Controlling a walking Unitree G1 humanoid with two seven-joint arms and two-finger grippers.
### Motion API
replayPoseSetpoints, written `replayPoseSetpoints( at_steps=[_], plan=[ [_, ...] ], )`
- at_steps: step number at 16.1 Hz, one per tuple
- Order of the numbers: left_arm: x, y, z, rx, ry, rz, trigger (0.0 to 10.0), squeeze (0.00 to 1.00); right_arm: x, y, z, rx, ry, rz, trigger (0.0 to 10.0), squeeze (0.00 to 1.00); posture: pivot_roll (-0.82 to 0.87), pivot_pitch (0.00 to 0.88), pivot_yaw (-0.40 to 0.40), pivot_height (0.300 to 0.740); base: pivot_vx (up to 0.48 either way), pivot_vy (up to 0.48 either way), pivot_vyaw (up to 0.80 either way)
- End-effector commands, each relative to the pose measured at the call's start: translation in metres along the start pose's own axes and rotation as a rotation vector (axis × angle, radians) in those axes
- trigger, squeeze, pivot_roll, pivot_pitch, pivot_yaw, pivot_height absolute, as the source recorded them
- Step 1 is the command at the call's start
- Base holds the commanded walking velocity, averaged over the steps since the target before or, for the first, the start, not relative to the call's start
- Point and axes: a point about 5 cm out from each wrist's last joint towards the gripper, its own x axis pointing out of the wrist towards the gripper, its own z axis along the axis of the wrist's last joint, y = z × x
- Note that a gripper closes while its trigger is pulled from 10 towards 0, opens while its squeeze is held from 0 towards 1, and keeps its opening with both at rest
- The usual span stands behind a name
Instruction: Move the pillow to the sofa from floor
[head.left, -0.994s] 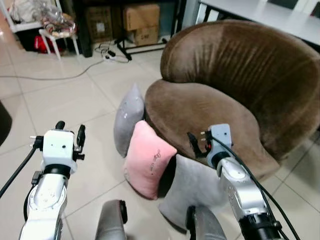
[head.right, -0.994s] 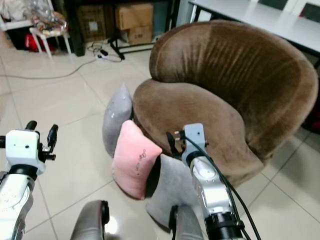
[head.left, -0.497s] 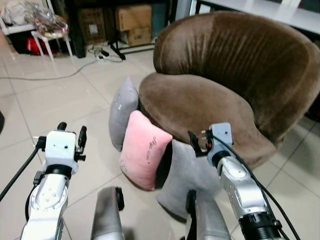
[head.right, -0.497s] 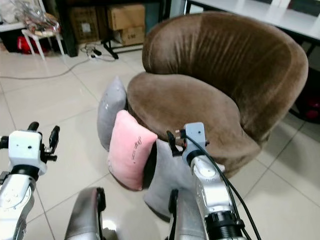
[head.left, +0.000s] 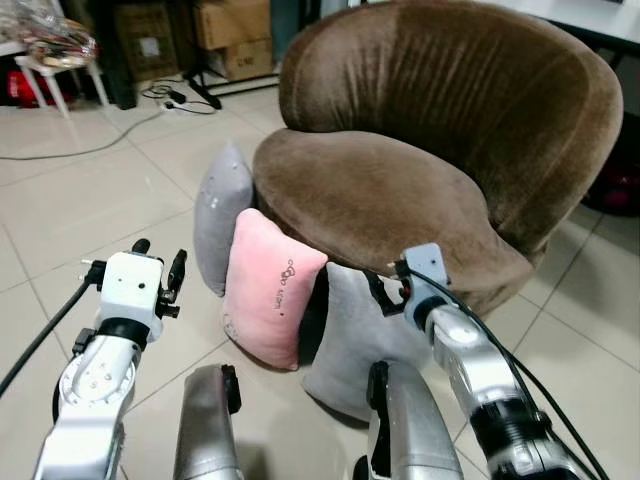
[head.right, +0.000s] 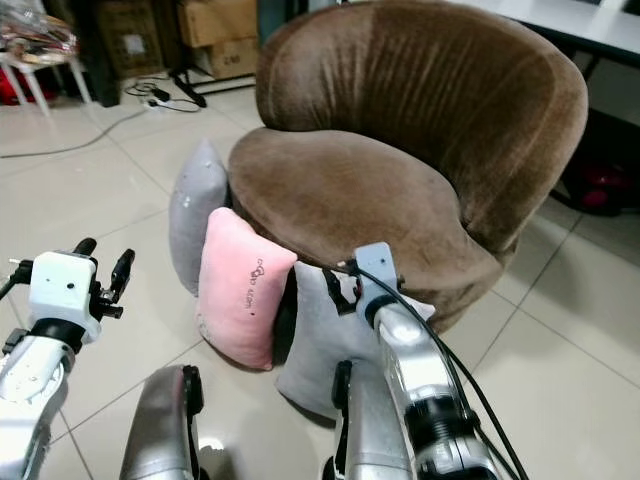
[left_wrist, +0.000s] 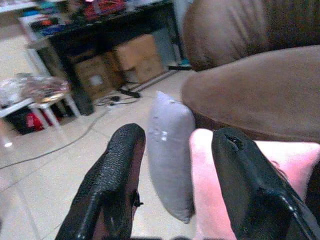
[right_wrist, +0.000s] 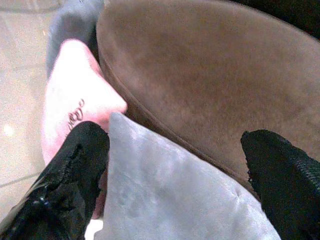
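A round brown plush sofa chair (head.left: 430, 130) is seen across the upper centre and right of the head views. Three pillows are stood on the pale tiled floor (head.left: 90, 200), leaned against its front edge: a grey fabric pillow at the back (head.left: 220, 225) left of centre, a pink square pillow with dark lettering (head.left: 268, 288) at the centre, and a second, larger grey plush pillow (head.left: 365, 335) just right of it, low in the frame. No pillow has yet been lifted.

The right pincer (right_wrist: 175, 175) is held directly above the top edge of the larger grey pillow, with its fingers spread wide and nothing gripped. The left pincer (head.left: 158, 270), at the lower left of the left eye view, is also held open and empty above the floor, near the pink pillow but apart from it; in its wrist view the rear grey pillow (left_wrist: 170, 150) is framed between the two fingers.

The pillows are judged to be light, soft and easily squashed, with cloth that should not slip. A hold would best be taken on a top corner or upper edge, where the stuffing is thinner and can be pinched; a grip across the full belly would likely be sprung open.
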Motion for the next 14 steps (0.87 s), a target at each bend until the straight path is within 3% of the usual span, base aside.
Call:
replayPoseSetpoints(
  at_steps=[1,6,10,14],
  plan=[
    [0.006,-0.004,0.004,-0.001,-0.008,-0.078,10.0,0.0,0.009,-0.007,0.006,0.002,-0.002,-0.015,10.0,1.0,0.0,0.0,-0.033,0.475,0.0,0.0,0.0],
    [0.007,-0.008,0.013,0.009,-0.016,-0.211,10.0,0.0,0.023,-0.017,0.019,-0.031,0.024,-0.051,10.0,1.0,-0.01,0.0,0.0,0.475,0.0,0.0,0.0],
    [-0.013,-0.006,0.028,0.044,-0.017,-0.32,10.0,0.0,0.026,-0.024,0.01,-0.072,0.075,-0.094,10.0,1.0,0.06,0.001,-0.009,0.475,0.0,0.0,0.0],
    [-0.028,0.011,0.039,0.064,0.011,-0.338,10.0,0.0,0.03,-0.019,0.013,-0.092,0.084,-0.093,10.0,1.0,0.09,0.097,-0.012,0.475,0.0,0.0,0.0]
  ],
)
